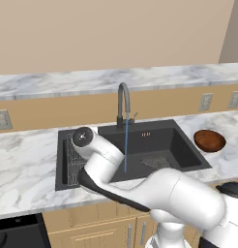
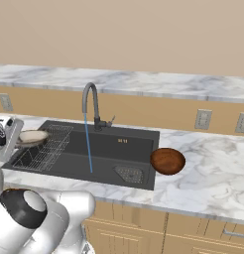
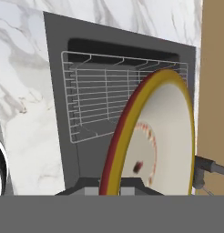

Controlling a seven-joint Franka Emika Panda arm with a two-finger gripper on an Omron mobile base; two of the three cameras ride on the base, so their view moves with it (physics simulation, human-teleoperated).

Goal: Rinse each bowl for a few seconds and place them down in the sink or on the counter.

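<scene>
Tan bowl (image 2: 32, 137) clamped by rim in gripper (image 3: 109, 184), over wire rack (image 2: 44, 149) at sink (image 2: 139, 136) left end; reddish-brown bowl (image 2: 167, 161) on counter (image 2: 213, 178) at sink's right edge; tap (image 2: 90, 106) running.

Glossy white rounded arm (image 1: 188, 198) links with dark seams between them, and a grey-black round joint cap (image 1: 82, 137).

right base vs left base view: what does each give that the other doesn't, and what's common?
Right base view: the tan bowl, held above the wire rack at the sink's left end. Left base view: a black appliance top beside the cabinets. Both: black sink, tap running, reddish-brown bowl on the counter right of the sink.
</scene>
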